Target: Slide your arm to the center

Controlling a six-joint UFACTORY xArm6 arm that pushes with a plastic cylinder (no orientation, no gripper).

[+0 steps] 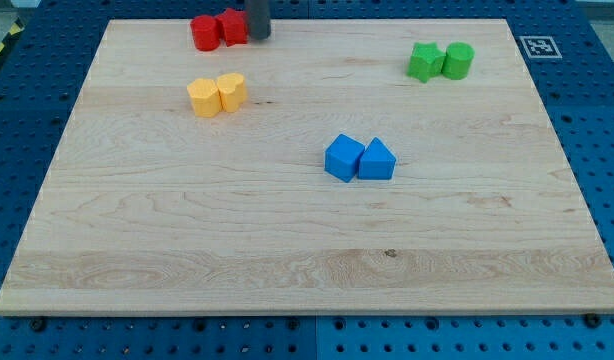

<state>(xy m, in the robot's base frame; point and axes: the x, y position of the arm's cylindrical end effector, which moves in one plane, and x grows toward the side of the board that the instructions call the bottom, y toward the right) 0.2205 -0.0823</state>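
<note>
1. Wooden board (307, 250): pale, light-grained planks with a small dark knot in the lower middle of the frame. It lies on a blue perforated table (607, 150).
2. My tip (259, 36): the lower end of a dark, straight rod at the top of the frame, left of centre. It sits just beside the right face of the red block pair, apparently touching it. The rod has no jaws and holds nothing.
3. Red cylinder (206, 32) and red star-like block (233, 27): matte, side by side and touching, at the upper left edge of the board.
4. Yellow hexagonal block (203, 97) and yellow heart-shaped block (231, 91): touching, below the red pair in the upper left of the frame.
5. Blue cube (343, 158) and blue triangular block (377, 160): touching, just right of the board's centre and well apart from the tip.
6. Green star-like block (423, 61) and green cylinder (458, 60): touching, in the upper right.
7. Fiducial marker (538, 46): black-and-white square tag beside the board's upper right corner; no readable writing.
8. Yellow-and-black hazard stripe (1, 45) at the far upper left edge.
</note>
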